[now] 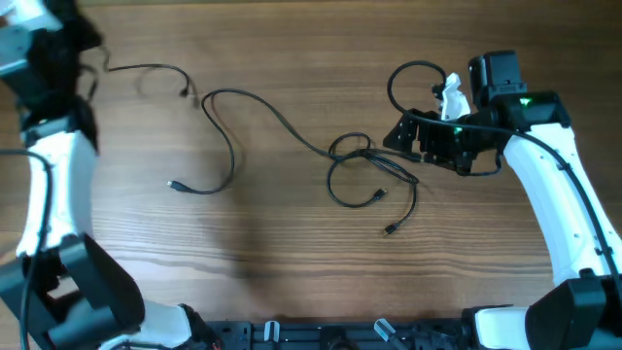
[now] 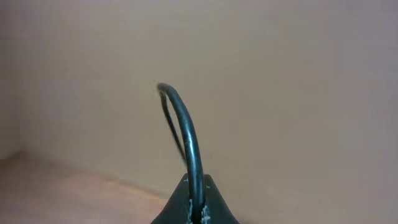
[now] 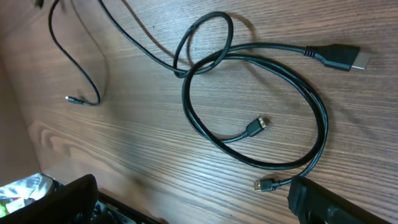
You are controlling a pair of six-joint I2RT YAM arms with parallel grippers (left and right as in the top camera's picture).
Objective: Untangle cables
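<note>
A wooden table (image 1: pixel 292 272) holds the cables (image 3: pixel 321 121), snarled into a knot (image 3: pixel 185 70); the right gripper (image 3: pixel 189 186) hovers beside it, spread wide, while the left gripper (image 2: pixel 198 208), well left of it, clamps one cable. Easing the plug end (image 3: pixel 255 126) back through the loop looks wisest.

No legible text, label, brand, number or sign is showing on the cables (image 3: pixel 339 57), the table (image 1: pixel 292 282) or elsewhere in any view.

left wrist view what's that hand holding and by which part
The left hand is shut on a thin black cable, pinching a plain stretch of the cord. No plug shows at the grip, and the cord arches up out of it.
</note>
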